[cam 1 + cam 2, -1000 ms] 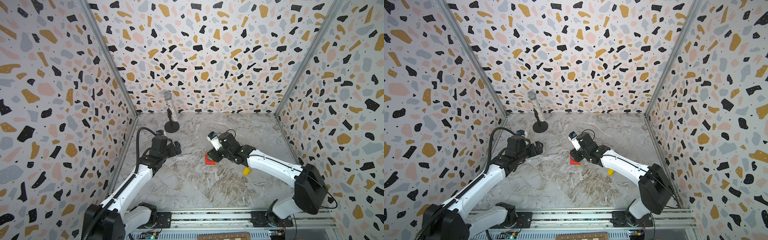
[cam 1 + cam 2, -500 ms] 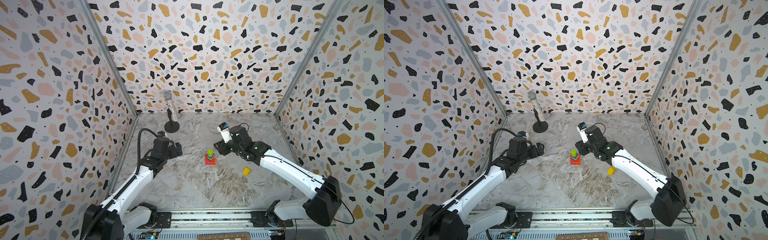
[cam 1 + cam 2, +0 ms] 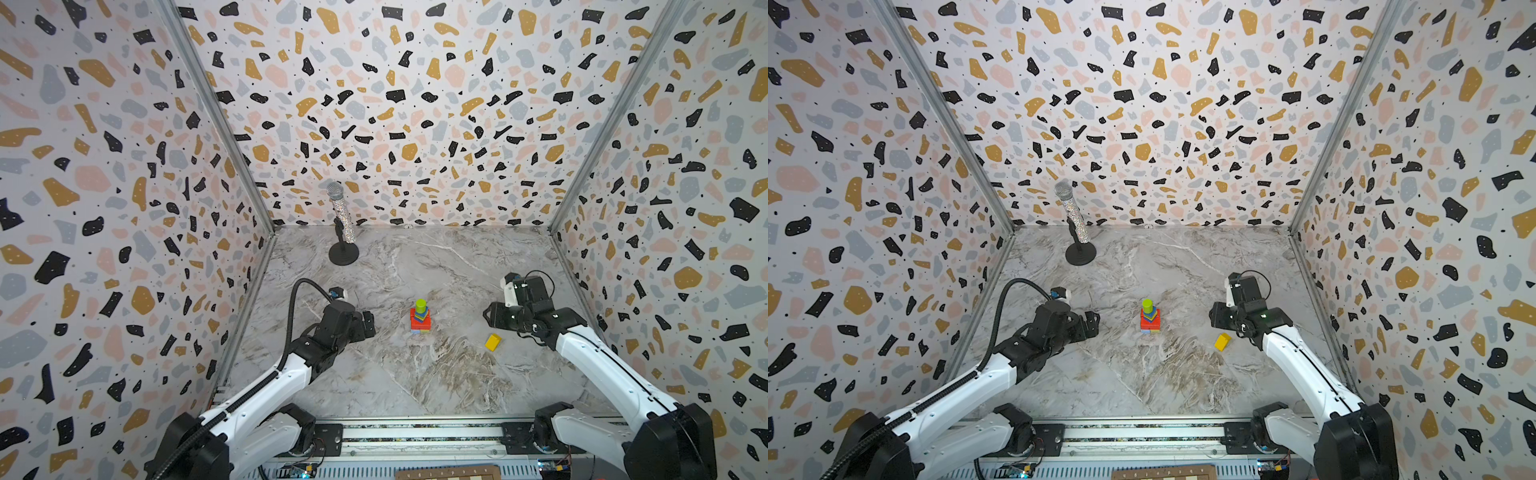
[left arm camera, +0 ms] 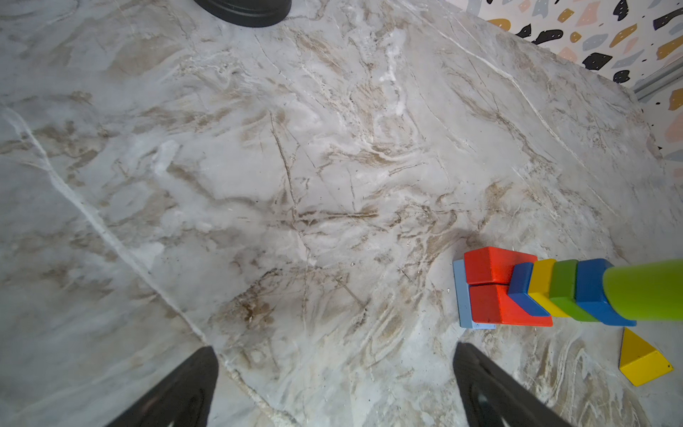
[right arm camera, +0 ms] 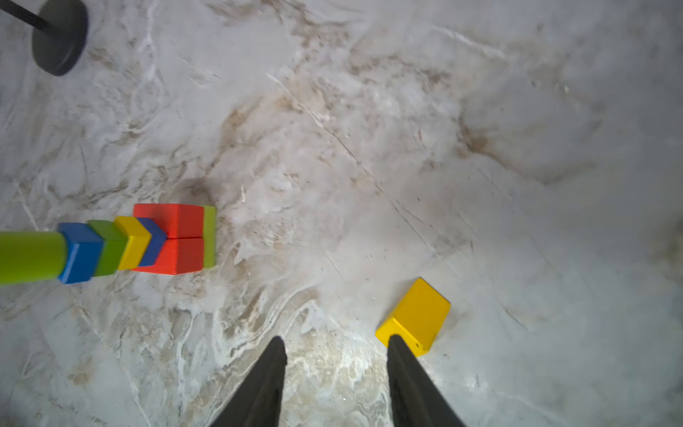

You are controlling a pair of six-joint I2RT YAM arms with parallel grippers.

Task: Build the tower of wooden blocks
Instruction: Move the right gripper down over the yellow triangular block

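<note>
At the middle of the table (image 3: pixel 395 374), the tower (image 3: pixel 420 322) stands upright, lime-green cylinder (image 3: pixel 420 306) on top. A yellow block (image 3: pixel 493 342) lies loose near the right gripper (image 5: pixel 336 339), parted and empty; the left gripper (image 4: pixel 334 349) gapes wide, empty.

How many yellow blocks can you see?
2. One yellow block sits in the tower, between a blue block and a green block. One yellow wedge lies loose on the table near the right hand. None seems hidden.
</note>
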